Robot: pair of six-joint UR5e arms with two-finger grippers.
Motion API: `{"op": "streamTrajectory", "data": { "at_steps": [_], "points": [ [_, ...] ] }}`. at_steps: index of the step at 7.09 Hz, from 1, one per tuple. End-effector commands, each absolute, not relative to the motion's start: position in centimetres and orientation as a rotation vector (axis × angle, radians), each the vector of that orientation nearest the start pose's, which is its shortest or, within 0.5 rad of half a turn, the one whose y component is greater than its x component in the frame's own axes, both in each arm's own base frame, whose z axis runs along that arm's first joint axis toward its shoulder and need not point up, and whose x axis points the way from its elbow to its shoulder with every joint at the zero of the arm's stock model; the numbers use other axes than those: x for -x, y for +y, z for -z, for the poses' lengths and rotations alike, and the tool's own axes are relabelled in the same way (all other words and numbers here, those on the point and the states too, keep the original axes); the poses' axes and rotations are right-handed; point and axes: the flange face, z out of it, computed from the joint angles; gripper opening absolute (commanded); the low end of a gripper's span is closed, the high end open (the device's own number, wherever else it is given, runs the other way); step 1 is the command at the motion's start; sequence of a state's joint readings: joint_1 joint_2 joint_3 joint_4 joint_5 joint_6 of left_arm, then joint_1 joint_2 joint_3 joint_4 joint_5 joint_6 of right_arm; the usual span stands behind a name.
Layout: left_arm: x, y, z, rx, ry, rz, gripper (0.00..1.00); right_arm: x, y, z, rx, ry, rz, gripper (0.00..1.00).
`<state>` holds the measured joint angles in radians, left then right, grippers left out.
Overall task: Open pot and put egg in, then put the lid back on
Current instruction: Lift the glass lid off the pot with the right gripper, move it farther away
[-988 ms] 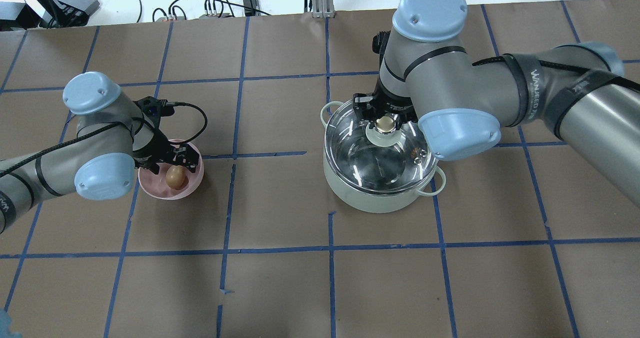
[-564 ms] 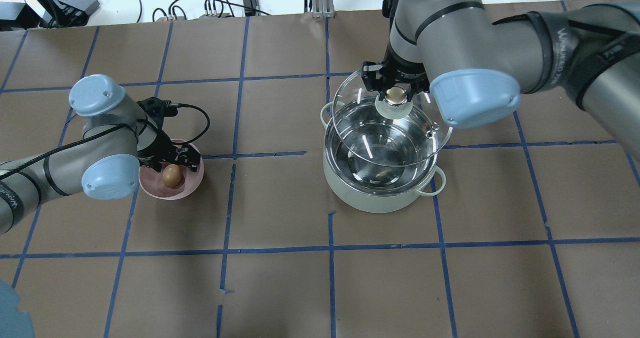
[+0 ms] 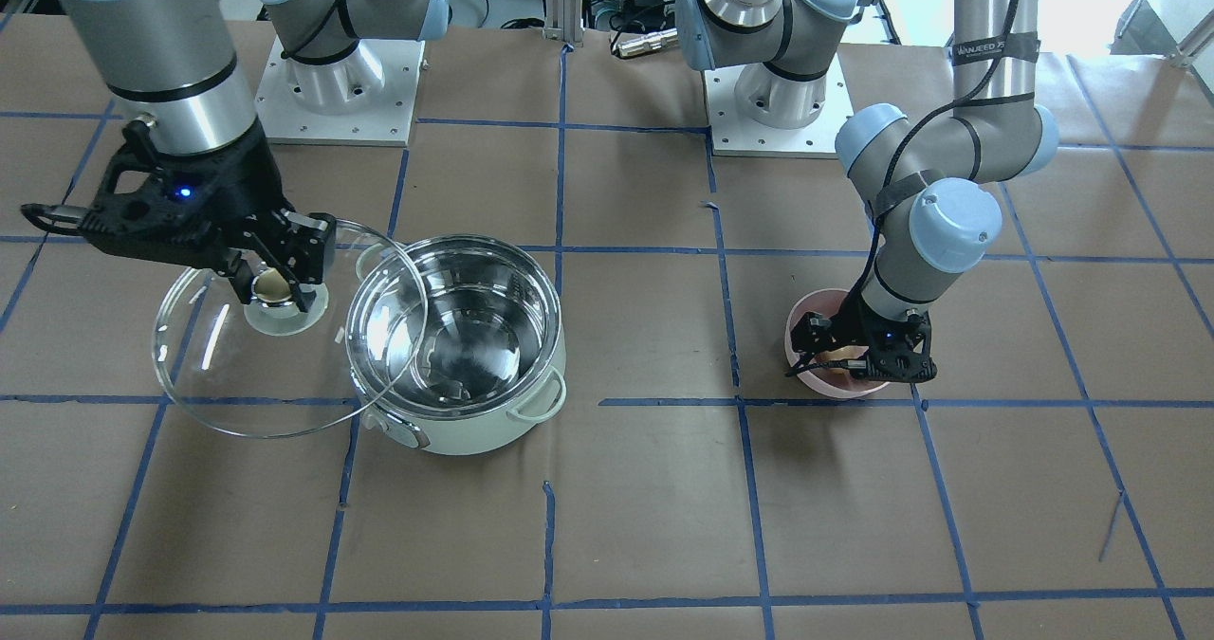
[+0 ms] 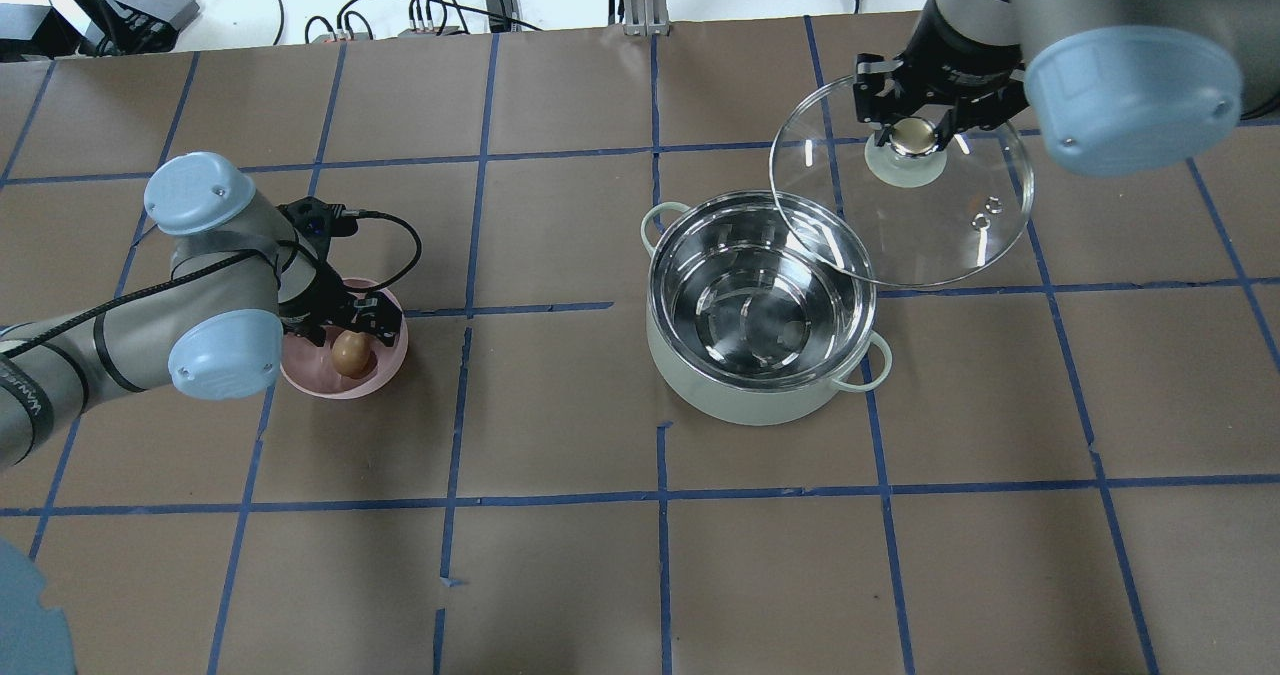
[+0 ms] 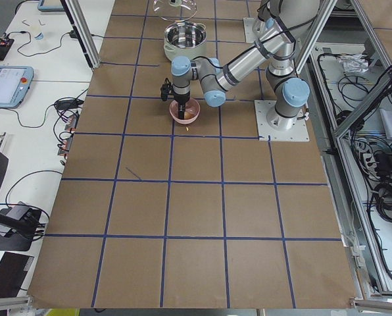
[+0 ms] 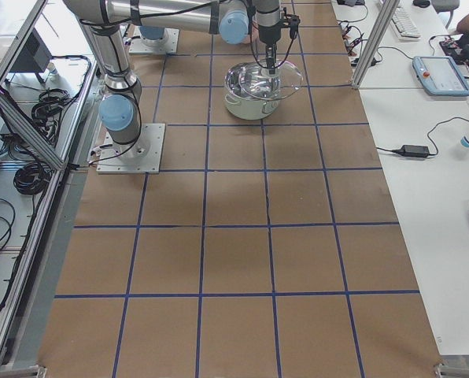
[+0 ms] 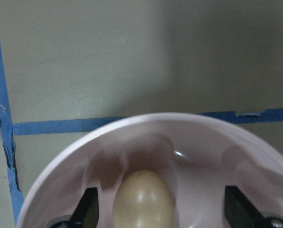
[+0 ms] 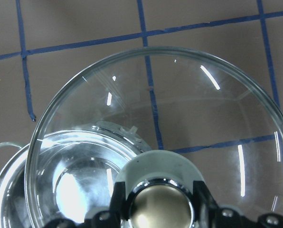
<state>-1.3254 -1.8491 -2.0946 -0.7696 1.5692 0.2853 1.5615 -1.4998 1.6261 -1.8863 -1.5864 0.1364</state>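
Upper right of the overhead view: right gripper [image 4: 910,131] pressed together on the golden knob [image 4: 912,137]. Holds the lid [image 4: 935,230] off the pot [image 4: 745,405], with the glass dome up and to the right of it and its lower-left edge overlapping the pot's rim in that view. Cannot tell how far above the rim. In the right wrist view, black fingers [image 8: 203,199] either side of the knob, partly cut off by the bottom edge; pot's steel inside seen through the glass at lower left. Right arm cut off by the top and right edges overhead. Pot uncovered, shiny interior full of reflections.

Left of centre overhead: left gripper [image 4: 350,339] lowered into the pink bowl [image 4: 392,363], spread, one finger either side of the egg [image 4: 349,353]. In the left wrist view, egg lying low in the bowl, nearer the lower-left finger and well apart from the lower-right one; touching the near one or not, cannot tell. Egg's lower end and most of both fingers cut off by the bottom edge. In the front-facing view, egg almost wholly hidden behind the gripper; in the left side view, too small to make out. Bowl on the brown table [image 4: 560,575], well apart from the pot.
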Motion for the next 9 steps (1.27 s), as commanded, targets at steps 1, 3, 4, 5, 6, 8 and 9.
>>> {"op": "streamTrajectory", "data": {
  "at_steps": [1,3,4,5,6,8,9],
  "points": [
    [1.1,-50.7,-18.9,-0.063,3.143,-0.002,0.91,-10.4,-53.9,-46.5,-0.242,3.124,0.302,0.39],
    [1.1,-50.6,-18.9,-0.060,3.145,-0.006,0.92,-7.9,-54.3,-47.0,-0.228,3.135,0.297,0.39],
    [1.1,-50.5,-18.7,-0.051,3.147,-0.017,0.92,-6.5,-54.5,-47.2,-0.221,3.138,0.289,0.39],
    [1.4,-49.8,-18.0,-0.048,3.158,-0.045,0.92,-5.9,-54.5,-47.1,-0.216,3.141,0.287,0.39],
    [1.4,-49.6,-17.8,-0.048,3.159,-0.052,0.92,-5.9,-54.4,-47.1,-0.216,3.143,0.284,0.39],
    [1.6,-49.7,-17.9,-0.046,3.179,-0.039,0.92,-5.9,-54.3,-47.0,-0.216,3.143,0.279,0.39],
    [1.6,-49.8,-18.0,-0.046,3.179,-0.035,0.92,-5.9,-54.3,-47.0,-0.216,3.140,0.279,0.39]
  ]
}}
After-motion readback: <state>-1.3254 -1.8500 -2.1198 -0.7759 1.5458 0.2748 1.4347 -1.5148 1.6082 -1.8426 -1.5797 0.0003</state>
